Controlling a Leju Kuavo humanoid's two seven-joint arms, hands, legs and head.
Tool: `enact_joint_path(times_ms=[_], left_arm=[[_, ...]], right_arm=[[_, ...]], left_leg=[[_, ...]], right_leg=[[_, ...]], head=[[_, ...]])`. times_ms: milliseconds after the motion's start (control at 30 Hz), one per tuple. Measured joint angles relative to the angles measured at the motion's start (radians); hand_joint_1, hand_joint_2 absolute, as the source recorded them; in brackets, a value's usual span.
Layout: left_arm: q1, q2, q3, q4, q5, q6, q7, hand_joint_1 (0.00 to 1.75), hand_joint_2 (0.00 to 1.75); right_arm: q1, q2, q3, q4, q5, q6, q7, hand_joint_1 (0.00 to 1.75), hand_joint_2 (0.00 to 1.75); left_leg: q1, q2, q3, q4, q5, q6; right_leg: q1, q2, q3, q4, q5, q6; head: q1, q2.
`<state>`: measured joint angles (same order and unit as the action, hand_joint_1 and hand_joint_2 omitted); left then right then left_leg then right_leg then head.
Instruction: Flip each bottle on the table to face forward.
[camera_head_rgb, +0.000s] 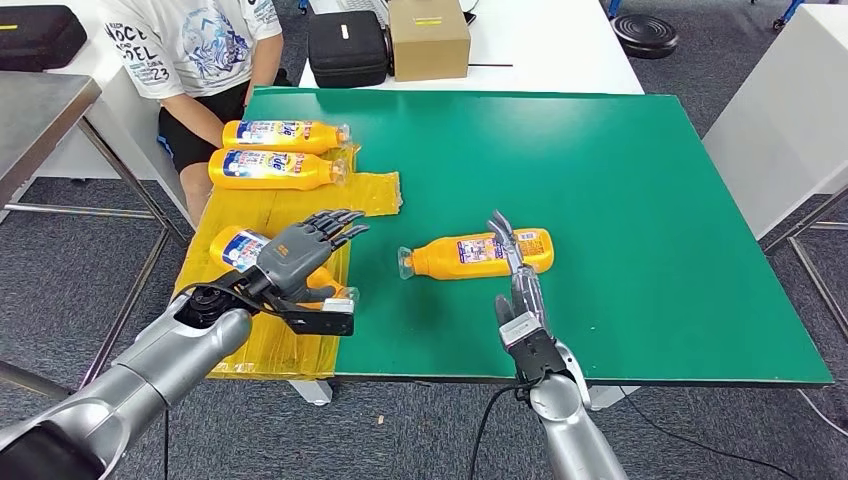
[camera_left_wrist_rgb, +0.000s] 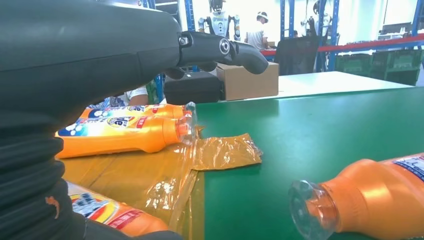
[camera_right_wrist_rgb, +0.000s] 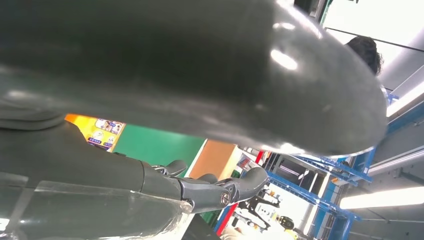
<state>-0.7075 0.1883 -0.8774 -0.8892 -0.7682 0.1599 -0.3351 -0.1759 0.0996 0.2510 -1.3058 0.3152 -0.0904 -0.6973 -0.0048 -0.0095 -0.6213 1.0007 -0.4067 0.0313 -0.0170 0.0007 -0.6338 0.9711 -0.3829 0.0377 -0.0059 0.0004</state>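
Bottles of orange liquid lie on the green bench (camera_head_rgb: 620, 200), four of them, all on their sides. One landmark helps here: the yellow plastic sheet (camera_head_rgb: 285, 210) that covers the bench's left end.

The lone bottle (camera_head_rgb: 478, 254) lies off the sheet, on the bare green, well back from the front edge of the bench. Its clear cap end points toward the sheet and its label faces up. The right hand (camera_head_rgb: 516, 268) is raised well clear of this bottle, with its fingers (camera_head_rgb: 503, 232) stretched out long and close together across the head camera's view of the label. The fingers do not grip the bottle.

Two bottles lie at the far end of the sheet, side by side and touching: the far bottle (camera_head_rgb: 285, 135) and the second bottle (camera_head_rgb: 272, 169). Their caps point toward the bare green.

The near bottle (camera_head_rgb: 240, 247) lies on the sheet closer to the front edge. The left hand (camera_head_rgb: 300, 255) hovers over it and hides most of it. That hand's fingers (camera_head_rgb: 335, 225) are spread wide and hold nothing.

A person (camera_head_rgb: 200, 60) in a white shirt sits beyond the sheet's far corner. Behind the bench stand a black case (camera_head_rgb: 347, 47) and a cardboard box (camera_head_rgb: 428, 38).
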Motion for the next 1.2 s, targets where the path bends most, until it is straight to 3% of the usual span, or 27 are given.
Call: enact_joint_path(times_ms=[167, 333, 500, 633, 833, 1033, 1200], left_arm=[[0.029, -0.006, 0.034, -0.043, 0.053, 0.072, -0.097, 0.0, 1.75], [0.063, -0.07, 0.085, -0.094, 0.102, 0.199, -0.223, 0.0, 1.75], [0.079, -0.117, 0.139, -0.103, 0.263, 0.215, -0.254, 0.0, 1.75], [0.126, -0.151, 0.252, -0.084, 0.493, 0.235, -0.307, 0.0, 1.75], [0.22, -0.237, 0.406, -0.031, 0.672, 0.249, -0.36, 0.0, 1.75], [0.252, -0.31, 0.439, 0.013, 0.701, 0.265, -0.365, 0.0, 1.75], [0.259, -0.329, 0.446, 0.025, 0.701, 0.272, -0.365, 0.0, 1.75]], right_arm=[[0.0, 0.002, -0.001, 0.0, 0.007, 0.004, 0.0, 0.0, 0.0], [-0.014, 0.017, -0.004, 0.007, 0.025, 0.011, 0.0, 0.0, 0.0], [-0.022, 0.014, -0.021, 0.01, 0.098, -0.015, 0.036, 0.0, 0.0], [-0.051, -0.041, -0.056, 0.042, 0.216, 0.003, 0.148, 0.0, 1.75], [-0.235, -0.174, -0.118, 0.306, 0.456, 0.027, 0.262, 0.0, 1.75], [-0.487, -0.255, -0.098, 0.638, 0.621, 0.11, 0.343, 0.0, 1.75], [-0.604, -0.282, -0.065, 0.783, 0.654, 0.138, 0.356, 0.0, 1.75]], left_leg=[[0.0, 0.0, 0.0, 0.0, 0.0, 0.0], [0.0, 0.0, -0.001, 0.0, 0.0, 0.0], [-0.001, 0.0, 0.0, 0.0, 0.0, 0.0], [-0.001, 0.001, 0.0, 0.0, 0.0, 0.0], [-0.002, -0.001, -0.001, 0.001, 0.001, 0.002], [-0.003, -0.001, -0.001, 0.001, 0.001, 0.003], [-0.003, 0.0, -0.002, 0.001, 0.002, 0.003]], right_leg=[[0.0, 0.0, 0.0, 0.0, 0.0, 0.0], [-0.001, 0.0, 0.0, 0.0, 0.0, 0.0], [-0.001, 0.0, 0.0, 0.0, 0.0, 0.0], [-0.001, 0.0, 0.0, -0.001, 0.0, 0.0], [-0.002, -0.001, 0.0, -0.001, 0.001, 0.002], [-0.004, -0.001, 0.0, -0.001, 0.002, 0.003], [-0.003, -0.001, 0.0, 0.0, 0.002, 0.003]], head=[[0.0, 0.0], [0.0, 0.0], [0.0, 0.0], [0.0, 0.0], [0.0, 0.0], [0.0, 0.0], [0.0, 0.0]])
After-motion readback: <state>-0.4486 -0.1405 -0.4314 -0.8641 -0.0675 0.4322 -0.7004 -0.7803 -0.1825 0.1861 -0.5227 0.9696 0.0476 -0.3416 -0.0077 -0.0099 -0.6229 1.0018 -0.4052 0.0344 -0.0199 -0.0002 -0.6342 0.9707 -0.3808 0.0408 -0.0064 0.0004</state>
